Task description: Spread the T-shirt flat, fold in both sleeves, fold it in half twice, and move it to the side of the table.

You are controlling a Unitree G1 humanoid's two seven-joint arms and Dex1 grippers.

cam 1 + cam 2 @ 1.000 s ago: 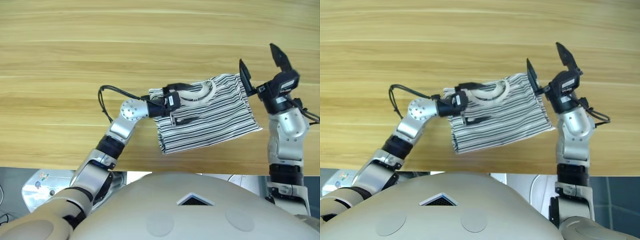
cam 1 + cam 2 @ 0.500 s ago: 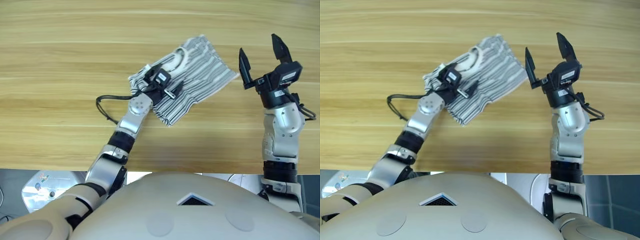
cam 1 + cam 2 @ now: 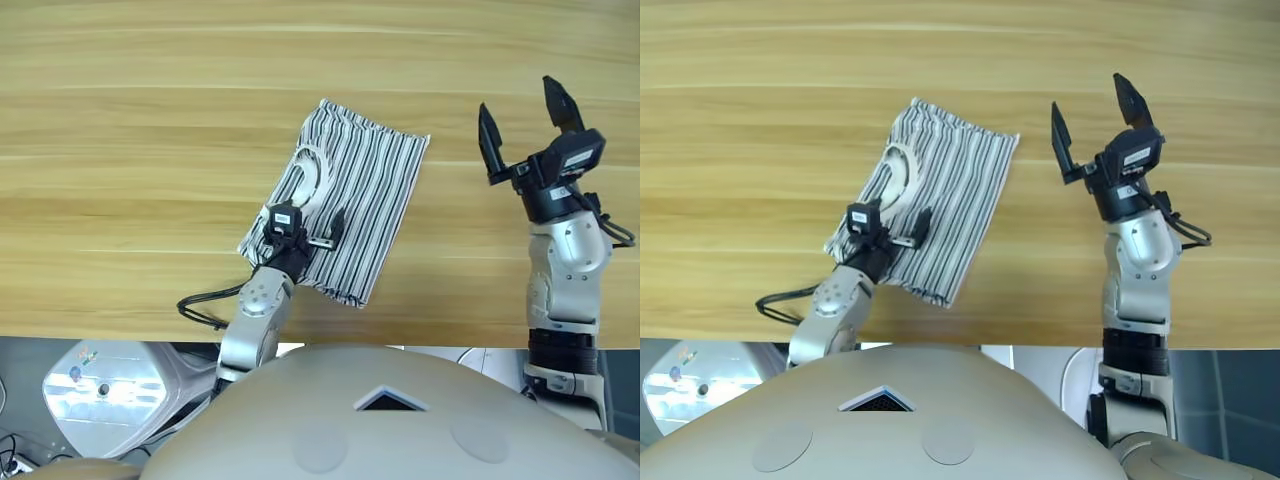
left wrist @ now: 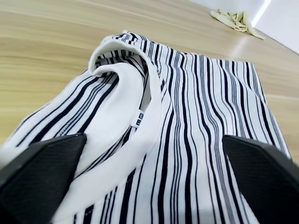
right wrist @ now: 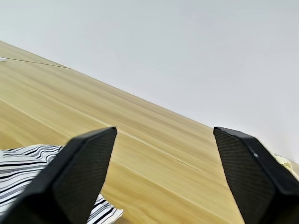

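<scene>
Left eye view and its stereo partner: the T-shirt [image 3: 345, 195], striped and folded into a compact oblong, lies on the worktop [image 3: 120, 120] towards the near edge, roughly midway across. Its long axis runs diagonally, from a near corner on the robot's left to a far corner on the right. The white collar [image 3: 312, 170] shows along the left-hand long edge.

The left claw [image 3: 305, 230] sits over the near end of the oblong. In the left wrist view its fingers [image 4: 39, 170] stand wide apart with the striped cloth and collar between them. They grip nothing, and whether they press on the cloth cannot be told.

The right claw [image 3: 520, 105] is raised beside the T-shirt on the right, apart from it. Its jaws are spread wide and it holds nothing.

A pale cloth [image 4: 236, 17] lies far off on the worktop.

Judged from the whole, open collar on top, a fold in half is still left before the move to the side. That move turns on the left arm, which is the nearer. The T-shirt extends away from the left claw along the diagonal, so a pull would lead from the near end.
</scene>
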